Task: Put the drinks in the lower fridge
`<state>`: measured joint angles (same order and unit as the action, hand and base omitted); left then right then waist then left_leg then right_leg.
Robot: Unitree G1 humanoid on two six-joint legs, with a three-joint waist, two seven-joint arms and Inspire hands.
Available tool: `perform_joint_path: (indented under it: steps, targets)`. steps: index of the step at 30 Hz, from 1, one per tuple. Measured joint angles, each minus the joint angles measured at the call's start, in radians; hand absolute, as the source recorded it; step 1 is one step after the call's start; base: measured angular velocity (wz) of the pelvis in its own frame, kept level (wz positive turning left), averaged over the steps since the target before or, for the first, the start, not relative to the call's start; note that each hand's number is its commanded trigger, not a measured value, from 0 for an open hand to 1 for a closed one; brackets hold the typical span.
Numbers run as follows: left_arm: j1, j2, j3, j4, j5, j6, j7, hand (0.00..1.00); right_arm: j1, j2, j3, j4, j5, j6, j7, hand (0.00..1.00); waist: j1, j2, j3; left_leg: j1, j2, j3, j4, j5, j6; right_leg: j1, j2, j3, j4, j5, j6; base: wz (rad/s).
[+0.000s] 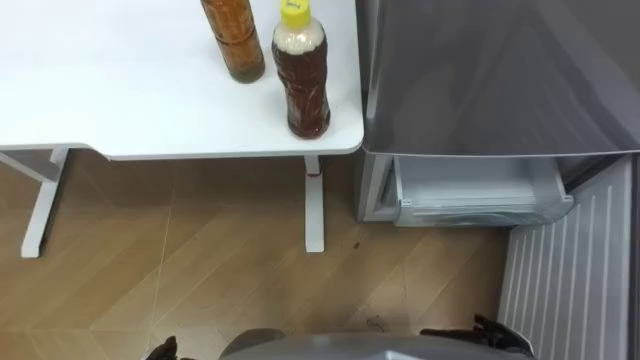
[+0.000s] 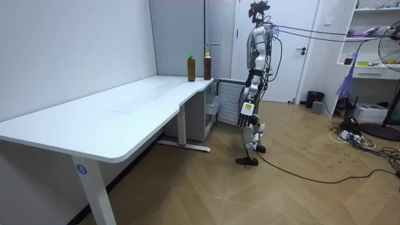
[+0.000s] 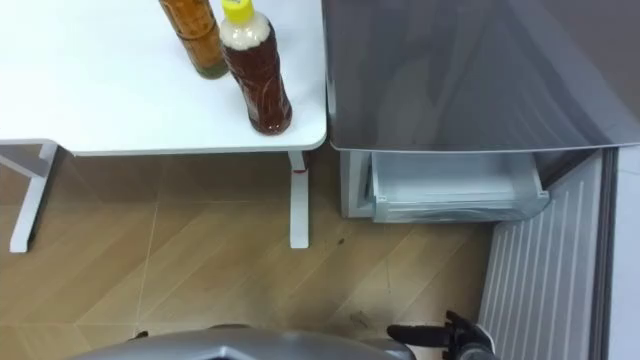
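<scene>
Two drink bottles stand near the right corner of the white table (image 1: 120, 100). One is a brown tea bottle with a yellow cap (image 1: 301, 75); behind it to the left stands an amber bottle (image 1: 233, 40). The grey fridge (image 1: 500, 70) is right beside the table. Its lower compartment is open, showing a pale drawer (image 1: 480, 195), and the ribbed inside of its door (image 1: 570, 270) swings out at the right. My right hand (image 1: 490, 335) hangs low at the bottom edge, fingers relaxed and empty. My left hand (image 1: 163, 350) just peeks in at the bottom left. I stand upright before the fridge (image 2: 219, 94).
The table's white legs (image 1: 314, 205) stand on the wood floor to the left of the fridge. In the room view a fan (image 2: 390, 62), shelves (image 2: 375, 37) and cables (image 2: 350, 134) lie behind me on the room view's right.
</scene>
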<state>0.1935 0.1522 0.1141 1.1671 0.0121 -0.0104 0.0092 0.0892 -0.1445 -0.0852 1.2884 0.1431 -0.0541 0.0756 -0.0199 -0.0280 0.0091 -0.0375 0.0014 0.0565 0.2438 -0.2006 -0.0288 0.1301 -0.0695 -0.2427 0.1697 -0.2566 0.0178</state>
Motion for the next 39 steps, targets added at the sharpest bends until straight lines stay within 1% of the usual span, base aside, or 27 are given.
perform_joint_path:
  steps: [2, 4, 6, 8, 9, 16, 22, 25, 26, 29, 30, 31, 33, 35, 37, 39]
  targets:
    - [0.001, 0.000, 0.000, 0.000, 0.002, 0.000, -0.001, 0.00, 0.000, 0.000, -0.002, -0.002, -0.020, 0.000, -0.001, 0.00, -0.003, -0.002, 0.0019, 0.001, -0.002, -0.001, -0.010, 0.002, 0.003, -0.002, 0.000, 0.002, -0.004, 0.004, 0.001, -0.04]
    - [0.004, 0.003, -0.001, 0.000, 0.002, 0.003, -0.001, 0.00, -0.001, 0.000, 0.001, -0.002, -0.029, 0.001, -0.005, 0.00, -0.004, -0.004, 0.0013, 0.002, -0.004, -0.002, -0.010, 0.002, 0.003, -0.003, -0.001, 0.007, -0.003, 0.006, 0.004, 0.00]
    - [0.001, 0.005, 0.001, 0.000, 0.001, 0.005, 0.000, 0.00, -0.011, 0.001, 0.007, -0.003, -0.063, 0.004, -0.010, 0.00, 0.000, -0.010, 0.0016, 0.006, -0.005, -0.003, -0.013, 0.002, 0.003, -0.003, -0.001, 0.023, -0.003, 0.006, 0.004, -0.02]
    - [0.002, 0.005, 0.003, 0.000, 0.000, 0.007, 0.001, 0.00, -0.013, 0.003, 0.009, -0.002, -0.069, 0.005, -0.014, 0.00, 0.002, -0.014, 0.0004, 0.015, -0.006, -0.004, -0.017, 0.002, 0.003, 0.003, -0.002, 0.021, -0.003, 0.006, 0.004, -0.06]
    - [0.002, 0.005, 0.003, 0.000, 0.000, 0.009, 0.002, 0.00, -0.012, 0.003, 0.010, -0.001, -0.068, 0.012, -0.019, 0.00, 0.001, -0.015, 0.0006, 0.023, -0.006, -0.005, -0.020, 0.002, 0.003, 0.010, -0.003, 0.019, -0.003, 0.006, 0.004, -0.03]
    - [0.005, 0.004, 0.003, 0.001, -0.001, 0.013, 0.010, 0.00, -0.012, 0.006, 0.021, -0.001, -0.043, 0.033, -0.035, 0.00, 0.001, -0.015, -0.0003, 0.031, -0.007, -0.005, -0.021, 0.003, 0.005, 0.014, -0.003, 0.019, -0.003, 0.006, 0.004, -0.03]
    - [0.009, -0.003, 0.005, 0.006, -0.031, 0.013, 0.044, 0.00, -0.012, 0.006, 0.022, -0.001, -0.029, 0.040, -0.029, 0.00, 0.000, -0.016, -0.0013, 0.029, -0.007, -0.004, -0.012, 0.005, 0.008, 0.015, -0.005, 0.012, -0.002, 0.006, 0.004, -0.01]
    - [0.015, -0.013, 0.032, 0.007, -0.070, 0.013, 0.057, 0.00, -0.012, 0.006, 0.019, 0.001, -0.022, 0.050, -0.030, 0.00, -0.001, -0.013, -0.0025, 0.029, -0.007, -0.006, -0.003, 0.005, 0.009, 0.021, -0.007, 0.002, -0.001, 0.006, 0.004, 0.03]
    - [0.016, -0.021, 0.048, 0.012, -0.098, 0.013, 0.068, 0.00, -0.010, 0.006, 0.019, 0.001, -0.012, 0.056, -0.031, 0.00, -0.001, -0.013, -0.0019, 0.029, -0.008, -0.008, -0.001, 0.006, 0.009, 0.024, -0.008, -0.003, -0.001, 0.006, 0.004, 0.06]
    - [0.020, -0.038, 0.085, 0.012, -0.161, 0.017, 0.102, 0.00, -0.010, 0.006, 0.019, 0.008, 0.010, 0.071, -0.041, 0.00, 0.003, -0.009, -0.0047, 0.030, -0.011, -0.013, 0.006, 0.007, 0.011, 0.032, -0.009, -0.004, -0.001, 0.006, 0.005, 0.05]
    - [0.020, -0.044, 0.104, 0.011, -0.181, 0.017, 0.121, 0.00, -0.011, 0.006, 0.018, 0.008, 0.011, 0.078, -0.042, 0.00, 0.003, -0.002, -0.0079, 0.030, -0.012, -0.017, 0.013, 0.006, 0.012, 0.036, -0.009, -0.007, -0.001, 0.007, 0.005, 0.07]
    - [0.020, -0.045, 0.112, 0.011, -0.190, 0.018, 0.131, 0.00, -0.010, 0.006, 0.015, 0.009, 0.011, 0.079, -0.042, 0.00, 0.003, -0.004, -0.0070, 0.031, -0.012, -0.018, 0.015, 0.006, 0.012, 0.039, -0.009, -0.008, -0.001, 0.007, 0.005, 0.07]
    - [0.022, -0.047, 0.135, 0.011, -0.260, 0.019, 0.168, 0.00, -0.012, 0.006, 0.003, 0.010, 0.011, 0.090, -0.042, 0.00, 0.002, -0.005, -0.0060, 0.032, -0.012, -0.021, 0.024, 0.005, 0.014, 0.046, -0.009, -0.011, -0.001, 0.006, 0.005, 0.05]
    - [0.021, -0.048, 0.157, 0.010, -0.325, 0.020, 0.193, 0.00, -0.010, 0.006, -0.006, 0.009, 0.016, 0.100, -0.041, 0.00, 0.001, -0.004, -0.0067, 0.030, -0.015, -0.029, 0.025, 0.007, 0.016, 0.049, -0.011, -0.020, -0.003, 0.005, 0.007, 0.09]
    - [0.017, -0.049, 0.177, 0.007, -0.380, 0.023, 0.213, 0.00, -0.010, 0.007, -0.015, 0.008, 0.022, 0.100, -0.041, 0.00, 0.005, -0.004, -0.0073, 0.030, -0.017, -0.030, 0.027, 0.008, 0.018, 0.050, -0.014, -0.023, -0.005, 0.003, 0.010, 0.05]
    - [0.017, -0.050, 0.231, 0.006, -0.477, 0.024, 0.234, 0.00, -0.008, 0.007, -0.022, 0.014, 0.027, 0.100, -0.041, 0.00, 0.016, -0.005, -0.0095, 0.031, -0.018, -0.025, 0.031, 0.007, 0.019, 0.050, -0.016, -0.023, -0.004, 0.003, 0.011, 0.00]
